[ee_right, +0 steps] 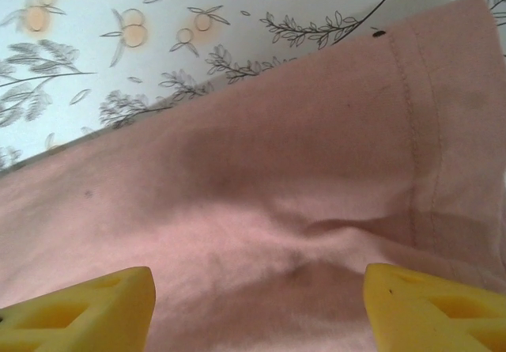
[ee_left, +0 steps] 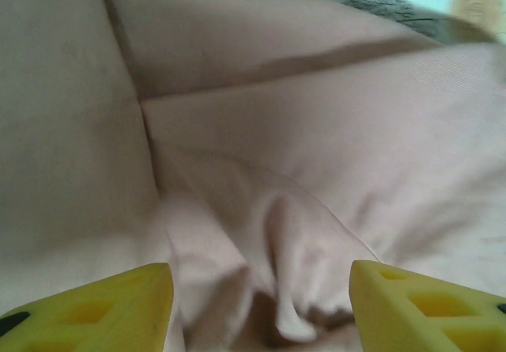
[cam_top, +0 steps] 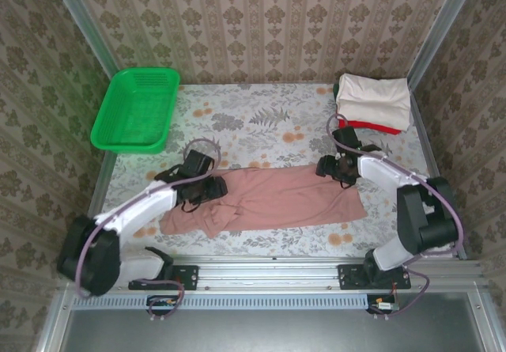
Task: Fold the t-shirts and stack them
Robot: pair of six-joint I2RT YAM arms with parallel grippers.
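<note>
The green mesh basket sits well apart from the dusty-pink t-shirt. The left fingers and right fingers gape over that shirt, holding nothing.

Seemingly damask-papered walls, floral tabletop

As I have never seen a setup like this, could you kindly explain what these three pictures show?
Two robot arms are bolted side by side at the near edge. One picture looks down from above and behind them; the other two come from a camera on each wrist, yellow fingers showing at the bottom. A dusty-pink t-shirt lies spread on the floral tablecloth; a cream folded shirt rests on a red one far right, a green mesh basket far left. The left tool and right tool are open at the pink shirt's ends, holding nothing.
</note>
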